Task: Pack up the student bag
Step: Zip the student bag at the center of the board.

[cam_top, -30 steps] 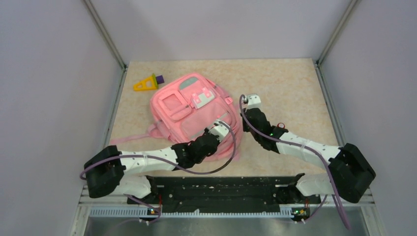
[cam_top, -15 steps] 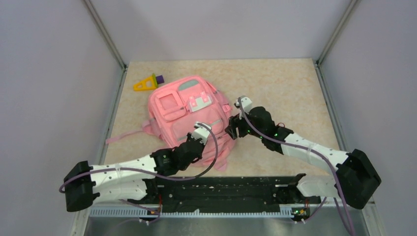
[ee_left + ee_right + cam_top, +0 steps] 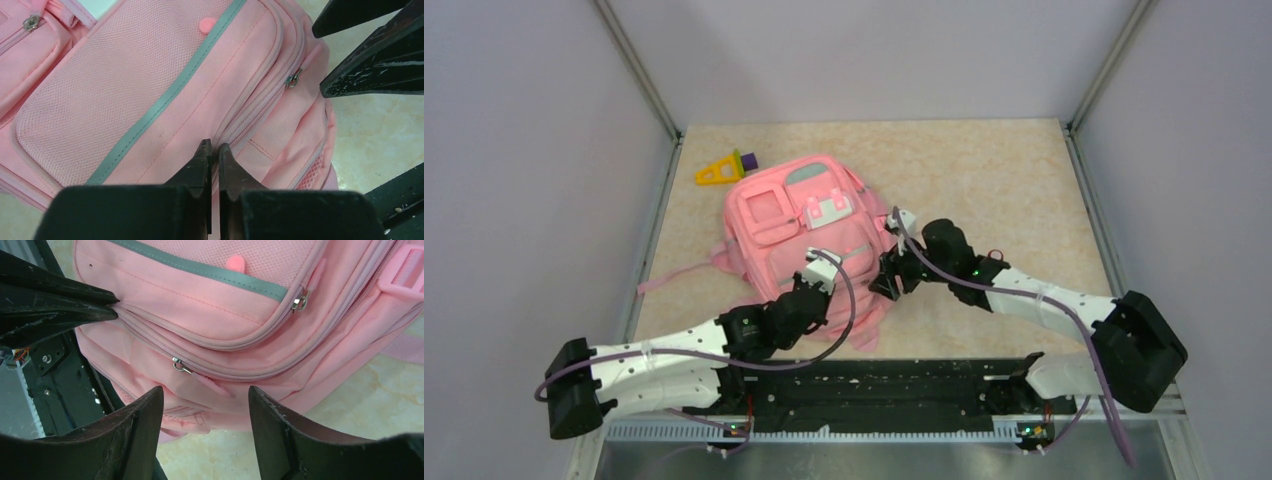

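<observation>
The left pincer (image 3: 212, 147) is pinched shut on the student bag (image 3: 799, 225) at its front-pocket seam. The right pincer (image 3: 205, 390) gapes empty above a zipper pull (image 3: 181, 365). The bag lies mid-way across the table (image 3: 984, 170), visible zippers closed. A yellow-and-purple toy (image 3: 721, 169) beyond is unpacked, so packing looks barely begun.

Beige table (image 3: 984, 170) bearing student bag (image 3: 809, 230) and yellow toy (image 3: 717, 172)

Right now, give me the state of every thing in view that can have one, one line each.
Soft pink fabric backpack, lying front-up on the beige table, zips shut where visible.
Left gripper, shut, pinching backpack fabric at a pocket seam.
Right gripper, open, jaws either side of a silver zip pull, holding nothing.
Yellow triangular toy, lying on the table outside the backpack.
</observation>
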Controlling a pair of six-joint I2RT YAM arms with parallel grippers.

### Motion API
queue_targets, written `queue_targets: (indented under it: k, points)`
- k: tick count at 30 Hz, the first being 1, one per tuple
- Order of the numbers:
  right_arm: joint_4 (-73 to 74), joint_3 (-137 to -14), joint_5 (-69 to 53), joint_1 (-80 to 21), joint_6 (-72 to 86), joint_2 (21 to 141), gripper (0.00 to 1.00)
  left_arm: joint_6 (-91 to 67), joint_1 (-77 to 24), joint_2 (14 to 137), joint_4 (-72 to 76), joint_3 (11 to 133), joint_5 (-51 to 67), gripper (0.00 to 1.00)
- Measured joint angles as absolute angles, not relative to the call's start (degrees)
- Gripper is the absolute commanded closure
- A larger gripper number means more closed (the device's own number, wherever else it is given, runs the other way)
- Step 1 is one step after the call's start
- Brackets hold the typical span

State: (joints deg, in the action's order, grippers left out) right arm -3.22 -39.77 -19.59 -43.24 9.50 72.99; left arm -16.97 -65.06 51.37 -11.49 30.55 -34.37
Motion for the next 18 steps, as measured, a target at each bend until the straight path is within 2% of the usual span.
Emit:
queue_targets:
  k: [6, 9, 12, 18]
  points:
    - [-3.5, -39.8, -19.6, -44.1, 8.9, 75.9, 0.58, -18.0, -65.3, 51.4, -11.6, 30.5, -34.3, 1.0]
    - [-3.9, -39.9, -19.5, -44.5, 8.8, 76.8, 0.77, -18.1, -65.3, 51.4, -11.7, 30.5, -34.3, 1.0]
    - [-4.3, -39.9, -19.4, -45.0, 9.0, 77.4, 1.0, -18.1, -65.4, 51.4, -11.7, 30.5, -34.4, 1.0]
    - [-3.3, -39.9, -16.5, -46.5, 9.6, 77.5, 1.0, -18.2, -65.3, 51.4, -11.8, 30.5, -35.7, 1.0]
